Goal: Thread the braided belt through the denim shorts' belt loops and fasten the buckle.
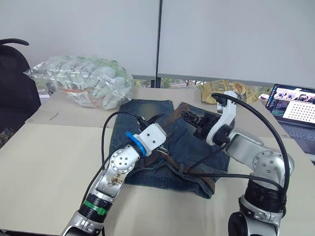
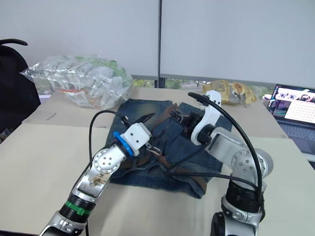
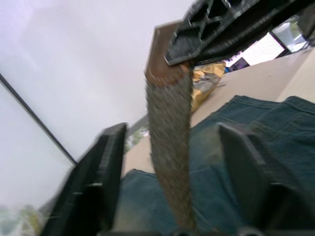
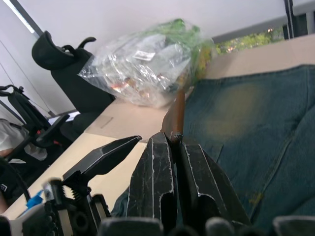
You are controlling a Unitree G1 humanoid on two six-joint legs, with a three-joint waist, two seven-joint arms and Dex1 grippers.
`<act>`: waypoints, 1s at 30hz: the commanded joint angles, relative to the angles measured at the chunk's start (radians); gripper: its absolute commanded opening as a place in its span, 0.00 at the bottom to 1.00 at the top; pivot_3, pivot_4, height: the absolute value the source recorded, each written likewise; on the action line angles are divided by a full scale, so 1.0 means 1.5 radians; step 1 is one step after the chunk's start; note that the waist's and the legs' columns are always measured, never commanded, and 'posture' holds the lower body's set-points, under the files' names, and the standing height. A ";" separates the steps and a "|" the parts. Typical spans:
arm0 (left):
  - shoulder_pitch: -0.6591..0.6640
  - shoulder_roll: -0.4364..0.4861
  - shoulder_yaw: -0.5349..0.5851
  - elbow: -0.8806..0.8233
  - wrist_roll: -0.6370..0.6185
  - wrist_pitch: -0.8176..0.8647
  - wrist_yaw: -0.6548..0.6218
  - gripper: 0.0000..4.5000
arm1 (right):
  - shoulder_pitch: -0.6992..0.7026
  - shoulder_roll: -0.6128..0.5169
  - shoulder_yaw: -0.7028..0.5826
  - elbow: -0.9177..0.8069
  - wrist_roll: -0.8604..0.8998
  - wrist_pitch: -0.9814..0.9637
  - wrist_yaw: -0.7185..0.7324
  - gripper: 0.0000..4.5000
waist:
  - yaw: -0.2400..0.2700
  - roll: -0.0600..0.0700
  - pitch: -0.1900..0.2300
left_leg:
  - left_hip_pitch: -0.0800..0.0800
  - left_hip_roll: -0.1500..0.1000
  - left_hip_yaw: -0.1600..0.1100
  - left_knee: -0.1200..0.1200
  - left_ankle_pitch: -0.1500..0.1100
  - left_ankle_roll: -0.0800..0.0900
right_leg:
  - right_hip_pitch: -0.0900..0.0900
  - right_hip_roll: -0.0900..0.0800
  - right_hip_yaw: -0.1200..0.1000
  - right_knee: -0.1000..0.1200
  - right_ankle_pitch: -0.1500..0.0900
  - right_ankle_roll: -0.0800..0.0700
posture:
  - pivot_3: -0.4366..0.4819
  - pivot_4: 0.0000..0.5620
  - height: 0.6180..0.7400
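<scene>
Belt tip first: I see my right gripper [image 4: 170, 162] pinched tight on the free end of the braided belt [image 3: 170, 123], and in the left wrist view that strap runs straight up between my left gripper's [image 1: 164, 136] spread fingers to the right one's clamp above. So the belt's long axis runs from the near waistband toward the far right, taut between the two grippers, with the left fingers wide on either side and not touching it, as far as I can tell. The denim shorts [image 1: 147, 109] lie flat in the middle of the table [image 1: 45, 165], legs pointing far, waistband near me; the rest of the belt trails along that waistband toward the near right. I cannot make out the buckle or single belt loops. I judge the left arm must lead the next pull, the right letting go.
</scene>
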 commanded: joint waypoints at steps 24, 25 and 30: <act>0.075 0.056 0.131 -0.041 -0.443 0.170 -0.267 0.00 | 0.239 -0.372 0.330 0.008 -0.408 -0.601 0.505 0.95 | 0.001 0.000 0.000 | 0.000 0.000 0.001 0.000 0.000 0.000 | 0.001 0.000 0.000 -0.005 -0.003 0.006 | 0.48 0.27 1.00; 0.076 0.059 0.140 -0.042 -0.466 0.193 -0.276 0.00 | 0.241 -0.366 0.334 0.020 -0.417 -0.617 0.511 0.95 | -0.001 0.000 0.000 | 0.000 0.000 0.001 0.000 0.000 0.000 | 0.001 0.000 0.000 -0.005 -0.003 0.006 | 0.48 0.27 1.00; 0.080 0.063 0.216 -0.005 -0.580 0.319 -0.271 0.00 | 0.252 -0.321 0.346 0.042 -0.417 -0.628 0.541 0.95 | -0.003 0.000 0.000 | 0.001 0.001 0.000 0.000 0.000 0.000 | 0.001 0.001 0.000 -0.004 -0.002 0.005 | 0.48 0.27 1.00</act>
